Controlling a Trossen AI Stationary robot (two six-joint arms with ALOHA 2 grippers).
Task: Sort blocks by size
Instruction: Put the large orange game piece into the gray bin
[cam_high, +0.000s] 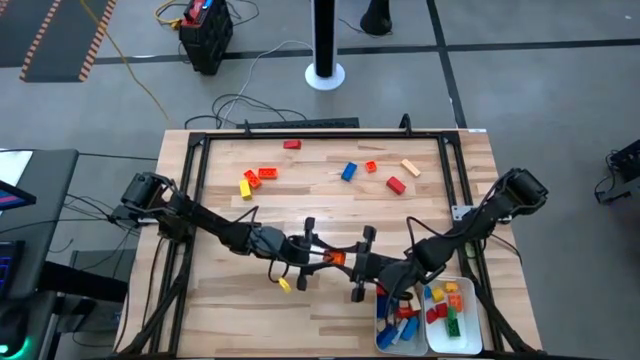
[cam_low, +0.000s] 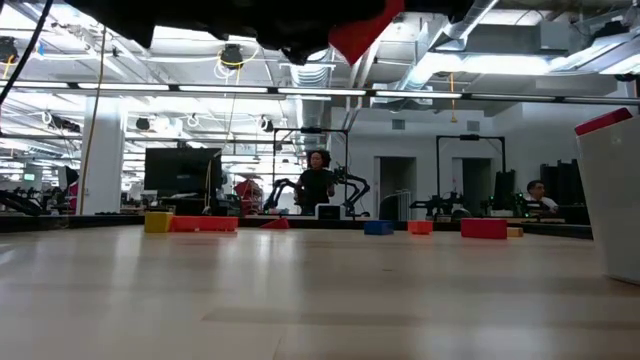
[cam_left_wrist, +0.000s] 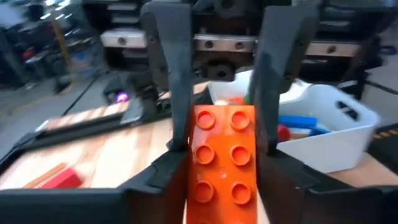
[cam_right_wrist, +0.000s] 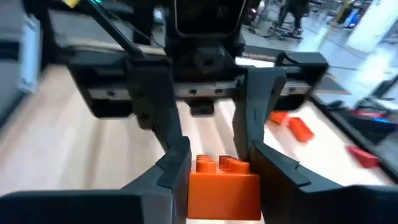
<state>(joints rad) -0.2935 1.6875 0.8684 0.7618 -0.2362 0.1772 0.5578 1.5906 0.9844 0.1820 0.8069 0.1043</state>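
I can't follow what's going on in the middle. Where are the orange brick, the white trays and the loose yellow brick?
orange brick (cam_left_wrist: 222, 155): left wrist view, its studded top.
white trays (cam_high: 468, 344): high view, right tray's rim.
yellow brick (cam_high: 284, 285): high view, its middle.

Bright, even light falls from the ceiling strip lamps (cam_low: 190, 92). Shadows on the counter (cam_high: 330, 215) are faint. Both wrist views smear with motion blur, backgrounds soft.

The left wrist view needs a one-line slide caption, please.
Both grippers, left gripper and right gripper, meet on one orange block.
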